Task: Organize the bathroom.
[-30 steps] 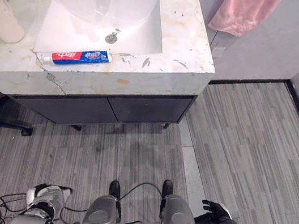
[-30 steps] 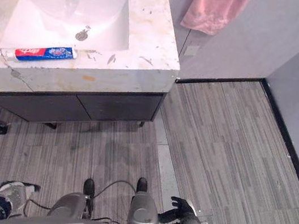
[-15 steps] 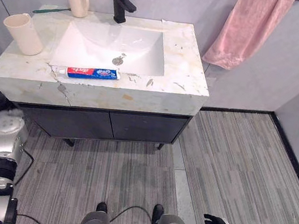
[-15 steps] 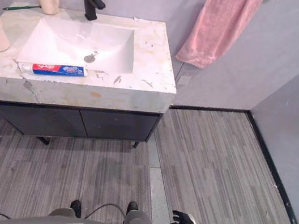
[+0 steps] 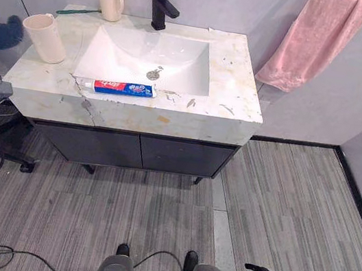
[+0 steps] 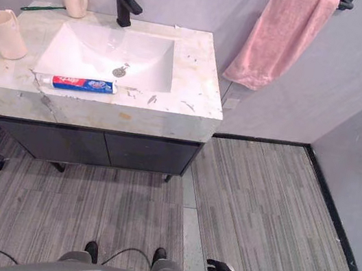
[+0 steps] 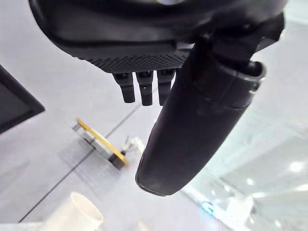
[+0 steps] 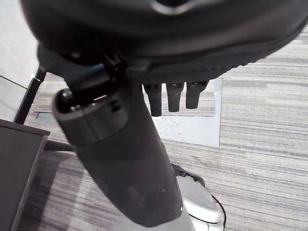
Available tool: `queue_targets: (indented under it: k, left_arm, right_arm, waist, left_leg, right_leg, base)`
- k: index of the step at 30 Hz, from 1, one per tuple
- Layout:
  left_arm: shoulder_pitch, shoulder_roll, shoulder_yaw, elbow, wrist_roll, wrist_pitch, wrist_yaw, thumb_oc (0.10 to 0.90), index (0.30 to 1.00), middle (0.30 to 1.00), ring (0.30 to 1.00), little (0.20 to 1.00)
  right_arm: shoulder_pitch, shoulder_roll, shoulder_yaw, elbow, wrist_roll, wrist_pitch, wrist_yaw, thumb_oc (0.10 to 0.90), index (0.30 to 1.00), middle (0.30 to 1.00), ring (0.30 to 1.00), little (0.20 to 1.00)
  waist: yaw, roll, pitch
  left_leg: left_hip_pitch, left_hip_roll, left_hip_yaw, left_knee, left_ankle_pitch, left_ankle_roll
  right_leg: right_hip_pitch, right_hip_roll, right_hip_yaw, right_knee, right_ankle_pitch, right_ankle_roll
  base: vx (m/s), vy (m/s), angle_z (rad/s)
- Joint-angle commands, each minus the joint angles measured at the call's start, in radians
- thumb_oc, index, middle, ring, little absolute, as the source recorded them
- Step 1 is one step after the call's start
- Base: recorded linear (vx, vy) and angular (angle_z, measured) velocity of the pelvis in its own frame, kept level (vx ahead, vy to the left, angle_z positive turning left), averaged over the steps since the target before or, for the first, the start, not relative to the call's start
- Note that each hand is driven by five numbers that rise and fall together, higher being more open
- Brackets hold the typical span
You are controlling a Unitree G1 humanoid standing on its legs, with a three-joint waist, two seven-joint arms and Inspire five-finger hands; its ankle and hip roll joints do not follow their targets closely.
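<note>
Print on toothpaste tube (image 5: 123,88) too small to read; no other text.

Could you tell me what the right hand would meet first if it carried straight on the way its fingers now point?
Probably the floor. In its wrist view the right hand points its fingers towards a pale floor tile set among grey planks, and nothing shows between them. Depth is unclear, so treat this as likely.

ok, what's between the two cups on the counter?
A green toothbrush lies on the counter, between the front-left cup and the handled cup by the faucet; the head views show it, close to the handled cup.
</note>
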State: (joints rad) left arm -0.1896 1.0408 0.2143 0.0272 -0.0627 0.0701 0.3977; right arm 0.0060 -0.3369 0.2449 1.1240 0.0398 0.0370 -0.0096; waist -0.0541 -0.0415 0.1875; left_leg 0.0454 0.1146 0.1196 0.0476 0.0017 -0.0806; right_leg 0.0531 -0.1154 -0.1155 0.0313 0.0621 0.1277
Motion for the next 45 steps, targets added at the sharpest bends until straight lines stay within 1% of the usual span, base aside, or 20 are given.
queue_targets:
  k: [1,2,3,5,6,9,11,12,13,14,15,17,18,20,22,28,30,35,36,45]
  left_arm:
    - [-0.144,0.137,-0.013,-0.096,0.014,-0.031,-0.165,0.8,0.9,0.9,0.9,0.9]
    - [-0.144,0.137,-0.013,-0.096,0.014,-0.031,-0.165,0.8,0.9,0.9,0.9,0.9]
    - [-0.174,0.175,-0.02,-0.111,-0.03,-0.017,-0.228,0.8,0.9,0.9,0.9,0.9]
    - [-0.2,0.199,-0.037,-0.108,-0.049,0.002,-0.273,0.8,0.9,0.9,0.9,0.9]
    - [-0.239,0.228,-0.068,-0.098,-0.079,0.028,-0.331,0.8,0.9,0.9,0.9,0.9]
    - [-0.279,0.25,-0.105,-0.081,-0.105,0.065,-0.383,0.8,0.9,0.9,0.9,0.9]
    - [-0.321,0.268,-0.146,-0.053,-0.098,0.112,-0.454,0.8,0.9,0.9,0.9,0.9]
    - [-0.353,0.281,-0.179,-0.029,-0.096,0.146,-0.518,0.8,0.9,0.9,0.9,0.9]
    - [-0.381,0.289,-0.206,-0.012,-0.093,0.174,-0.556,0.8,0.9,0.9,0.9,0.9]
    - [-0.395,0.292,-0.219,-0.004,-0.089,0.185,-0.571,0.8,0.9,0.9,0.9,0.9]
    - [-0.451,0.309,-0.284,0.056,-0.064,0.213,-0.642,0.8,0.9,0.9,0.9,0.9]
    - [-0.481,0.315,-0.318,0.088,-0.057,0.213,-0.666,0.8,0.9,0.9,0.9,0.9]
    - [-0.517,0.319,-0.364,0.125,-0.026,0.222,-0.696,0.8,0.9,0.9,0.9,0.9]
    - [-0.553,0.327,-0.407,0.155,-0.022,0.22,-0.707,0.8,0.9,0.9,0.9,0.9]
    - [-0.602,0.33,-0.459,0.198,-0.001,0.212,-0.727,0.8,0.9,0.9,0.9,0.9]
    - [-0.654,0.336,-0.514,0.24,0.002,0.208,-0.745,0.8,0.9,0.9,0.9,0.9]
    - [-0.667,0.334,-0.522,0.255,0.011,0.206,-0.762,0.8,0.9,0.9,0.9,0.9]
    - [-0.711,0.333,-0.558,0.27,0.025,0.238,-0.793,0.8,0.9,0.9,0.9,0.9]
    - [-0.715,0.332,-0.568,0.27,0.017,0.253,-0.809,0.8,0.9,0.9,0.9,0.9]
    - [-0.692,0.328,-0.563,0.289,0.021,0.279,-0.858,0.8,0.9,0.9,0.9,0.9]
  right_arm:
    - [-0.033,-0.044,-0.006,0.015,0.052,0.034,0.01,0.8,0.9,0.9,0.9,0.9]
    - [-0.033,-0.044,-0.006,0.015,0.052,0.034,0.01,0.8,0.9,0.9,0.9,0.9]
    - [-0.038,-0.047,-0.007,0.03,0.052,0.043,0.02,0.8,0.9,0.9,0.9,0.9]
    - [-0.041,-0.049,-0.008,0.039,0.05,0.049,0.026,0.8,0.9,0.9,0.9,0.9]
    - [-0.048,-0.052,-0.007,0.05,0.049,0.064,0.035,0.8,0.9,0.9,0.9,0.9]
    - [-0.053,-0.056,-0.005,0.059,0.044,0.076,0.047,0.8,0.9,0.9,0.9,0.9]
    - [-0.055,-0.059,-0.001,0.063,0.031,0.09,0.06,0.8,0.9,0.9,0.9,0.9]
    - [-0.057,-0.061,0.002,0.066,0.031,0.104,0.069,0.8,0.9,0.9,0.9,0.9]
    - [-0.058,-0.064,0.005,0.069,0.034,0.11,0.072,0.8,0.9,0.9,0.9,0.9]
    - [-0.059,-0.064,0.005,0.07,0.033,0.113,0.075,0.8,0.9,0.9,0.9,0.9]
    - [-0.061,-0.069,0.007,0.072,0.034,0.14,0.088,0.8,0.9,0.9,0.9,0.9]
    - [-0.061,-0.071,0.01,0.075,0.038,0.144,0.092,0.8,0.9,0.9,0.9,0.9]
    - [-0.064,-0.074,0.009,0.078,0.045,0.165,0.096,0.8,0.9,0.9,0.9,0.9]
    - [-0.065,-0.077,0.007,0.082,0.053,0.164,0.098,0.8,0.9,0.9,0.9,0.9]
    - [-0.066,-0.079,0.004,0.087,0.068,0.181,0.093,0.8,0.9,0.9,0.9,0.9]
    - [-0.064,-0.083,-0.006,0.092,0.07,0.183,0.089,0.8,0.9,0.9,0.9,0.9]
    - [-0.062,-0.084,-0.008,0.097,0.072,0.184,0.086,0.8,0.9,0.9,0.9,0.9]
    - [-0.058,-0.092,-0.016,0.099,0.066,0.188,0.088,0.8,0.9,0.9,0.9,0.9]
    - [-0.059,-0.095,-0.017,0.099,0.07,0.191,0.086,0.8,0.9,0.9,0.9,0.9]
    - [-0.058,-0.108,-0.028,0.097,0.063,0.186,0.094,0.8,0.9,0.9,0.9,0.9]
  waist:
    - [0.003,0.043,-0.02]
    - [0.003,0.043,-0.02]
    - [0.002,0.049,-0.024]
    - [0.0,0.055,-0.026]
    - [-0.002,0.062,-0.028]
    - [-0.004,0.071,-0.029]
    - [-0.008,0.078,-0.026]
    - [-0.012,0.083,-0.025]
    - [-0.015,0.085,-0.024]
    - [-0.016,0.087,-0.024]
    - [-0.021,0.091,-0.024]
    - [-0.023,0.092,-0.023]
    - [-0.026,0.094,-0.021]
    - [-0.029,0.095,-0.019]
    - [-0.031,0.096,-0.017]
    - [-0.037,0.097,-0.016]
    - [-0.038,0.097,-0.015]
    - [-0.047,0.102,-0.006]
    - [-0.049,0.106,-0.002]
    - [-0.059,0.119,0.019]
  left_leg:
    - [-0.024,0.061,0.033,0.154,-0.123,0.025]
    - [-0.024,0.061,0.033,0.154,-0.123,0.025]
    - [-0.021,0.059,0.036,0.15,-0.121,0.026]
    - [-0.019,0.058,0.039,0.147,-0.12,0.026]
    - [-0.02,0.056,0.04,0.145,-0.118,0.027]
    - [-0.019,0.055,0.041,0.145,-0.117,0.027]
    - [-0.017,0.054,0.044,0.143,-0.117,0.028]
    - [-0.017,0.054,0.048,0.142,-0.115,0.029]
    - [-0.017,0.053,0.049,0.141,-0.114,0.028]
    - [-0.018,0.053,0.049,0.14,-0.113,0.028]
    - [-0.019,0.052,0.053,0.138,-0.11,0.028]
    - [-0.02,0.053,0.055,0.139,-0.109,0.029]
    - [-0.023,0.052,0.055,0.138,-0.107,0.028]
    - [-0.025,0.053,0.057,0.139,-0.106,0.028]
    - [-0.025,0.053,0.059,0.136,-0.103,0.028]
    - [-0.026,0.055,0.064,0.131,-0.099,0.026]
    - [-0.029,0.056,0.065,0.129,-0.097,0.025]
    - [-0.038,0.058,0.068,0.129,-0.094,0.022]
    - [-0.042,0.059,0.067,0.129,-0.093,0.022]
    - [-0.052,0.06,0.07,0.135,-0.092,0.019]
  right_leg:
    - [-0.054,-0.07,0.039,0.075,-0.111,0.068]
    - [-0.054,-0.07,0.039,0.075,-0.111,0.068]
    - [-0.053,-0.071,0.042,0.072,-0.109,0.07]
    - [-0.052,-0.072,0.045,0.07,-0.108,0.072]
    - [-0.054,-0.073,0.05,0.068,-0.106,0.075]
    - [-0.055,-0.074,0.052,0.069,-0.105,0.076]
    - [-0.056,-0.075,0.053,0.07,-0.105,0.078]
    - [-0.056,-0.076,0.054,0.071,-0.104,0.08]
    - [-0.057,-0.076,0.055,0.07,-0.104,0.08]
    - [-0.058,-0.076,0.055,0.07,-0.104,0.08]
    - [-0.062,-0.077,0.056,0.072,-0.103,0.083]
    - [-0.064,-0.077,0.057,0.072,-0.101,0.083]
    - [-0.068,-0.077,0.058,0.073,-0.101,0.083]
    - [-0.07,-0.077,0.058,0.073,-0.099,0.083]
    - [-0.072,-0.076,0.059,0.07,-0.097,0.082]
    - [-0.076,-0.077,0.061,0.068,-0.095,0.084]
    - [-0.08,-0.077,0.061,0.066,-0.094,0.084]
    - [-0.09,-0.077,0.066,0.068,-0.092,0.083]
    - [-0.094,-0.078,0.066,0.071,-0.093,0.082]
    - [-0.104,-0.081,0.069,0.077,-0.095,0.081]
  base:
    - [0.0,0.0,0.0]
    - [0.0,0.034,0.0]
    - [0.0,0.0,0.0]
    - [0.0,0.038,0.0]
    - [0.0,0.044,-0.02]
    - [0.0,0.038,-0.05]
    - [-0.01,0.04,-0.04]
    - [-0.01,0.041,-0.03]
    - [-0.01,0.034,-0.04]
    - [-0.02,0.036,-0.03]
    - [-0.02,0.029,-0.03]
    - [0.0,0.0,0.0]
    - [0.0,0.0,0.0]
    - [0.0,0.004,-0.03]
    - [0.0,0.005,-0.06]
    - [0.0,0.0,0.0]
    - [0.0,0.0,0.0]
    - [0.0,0.0,0.0]
    - [0.0,0.0,0.0]
    - [0.0,0.0,0.0]
